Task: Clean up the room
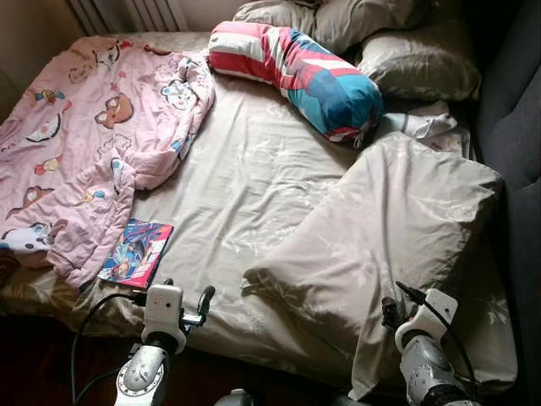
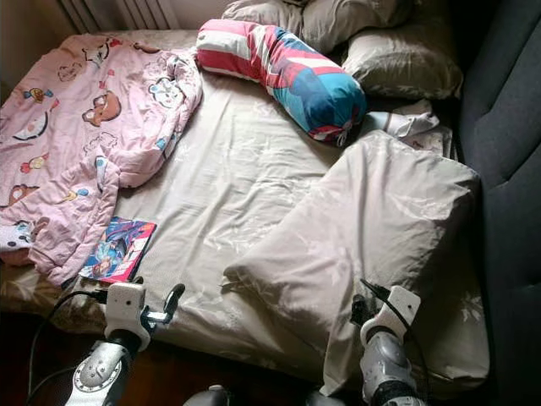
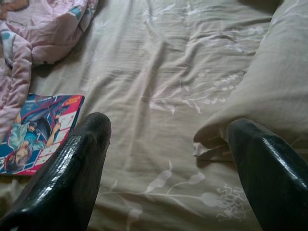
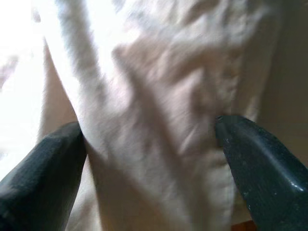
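Both grippers, left [image 1: 196,306] and right [image 4: 149,144], hang spread and empty at six o'clock. Little looks tidied: beige pillow [image 1: 397,237] askew, pink blanket [image 1: 84,135] heaped at ten o'clock, comic book [image 1: 135,252] loose.

A dark sofa [image 1: 516,110] flanks the bed [image 1: 127,13].

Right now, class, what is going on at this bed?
A robot stands at the foot of an unmade bed. Its right hand is open around a fold of the large beige pillow near the bed's edge. Its left hand is open too, hovering over the sheet between a comic book and the pillow. A pink blanket lies crumpled on the left, and a striped bolster sits near the head. Nothing is lifted yet.
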Controlling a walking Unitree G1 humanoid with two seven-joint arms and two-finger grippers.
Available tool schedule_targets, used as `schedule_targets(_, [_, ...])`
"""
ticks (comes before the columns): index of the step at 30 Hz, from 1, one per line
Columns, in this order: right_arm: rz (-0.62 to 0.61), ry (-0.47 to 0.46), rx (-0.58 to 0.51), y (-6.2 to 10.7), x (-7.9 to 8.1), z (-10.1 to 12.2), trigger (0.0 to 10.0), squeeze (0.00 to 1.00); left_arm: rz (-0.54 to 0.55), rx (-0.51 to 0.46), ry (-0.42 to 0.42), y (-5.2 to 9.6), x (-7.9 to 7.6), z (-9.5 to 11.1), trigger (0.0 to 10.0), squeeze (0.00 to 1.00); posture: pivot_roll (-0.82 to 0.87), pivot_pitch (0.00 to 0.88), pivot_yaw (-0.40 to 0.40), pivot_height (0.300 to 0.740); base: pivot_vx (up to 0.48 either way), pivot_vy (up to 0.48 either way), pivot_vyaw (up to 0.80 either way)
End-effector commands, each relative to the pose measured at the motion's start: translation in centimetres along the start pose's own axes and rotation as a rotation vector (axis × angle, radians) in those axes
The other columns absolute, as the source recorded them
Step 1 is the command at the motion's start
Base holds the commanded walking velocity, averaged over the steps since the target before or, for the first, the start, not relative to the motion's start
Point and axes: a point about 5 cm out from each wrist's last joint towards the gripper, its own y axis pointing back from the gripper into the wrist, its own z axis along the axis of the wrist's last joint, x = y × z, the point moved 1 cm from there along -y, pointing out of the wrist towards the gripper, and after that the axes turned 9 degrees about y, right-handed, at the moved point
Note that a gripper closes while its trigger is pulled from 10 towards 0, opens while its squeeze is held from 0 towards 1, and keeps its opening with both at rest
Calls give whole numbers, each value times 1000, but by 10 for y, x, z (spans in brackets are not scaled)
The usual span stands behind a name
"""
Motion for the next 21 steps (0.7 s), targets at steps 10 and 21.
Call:
schedule_targets(10, [33,-21,102,7,16,-29,10000,0,-59,16,-72,16,3,9,10000,0,101,312,185,711,0,0,0])
schedule_targets(21, [29,-5,149,12,14,-46,10000,0,-81,38,-84,32,1,16,10000,0,132,373,212,711,0,0,0])
